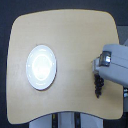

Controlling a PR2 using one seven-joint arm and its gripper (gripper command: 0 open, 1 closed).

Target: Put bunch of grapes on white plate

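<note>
The white plate [41, 67] lies on the wooden table at the exterior view's left, bare inside its rim. A small dark cluster, the bunch of grapes [98, 85], sits at the exterior view's right, directly below the arm's grey-white end [111, 61]. The arm comes in from the right edge and its body covers the gripper's fingers, so the jaws do not show. The top of the grape bunch meets the arm's lower edge; whether it is held or just lying on the table I cannot tell.
The light wooden table [70, 40] has rounded corners and fills most of the view. Its right edge runs under the arm. A pale base structure [65, 120] shows below the front edge.
</note>
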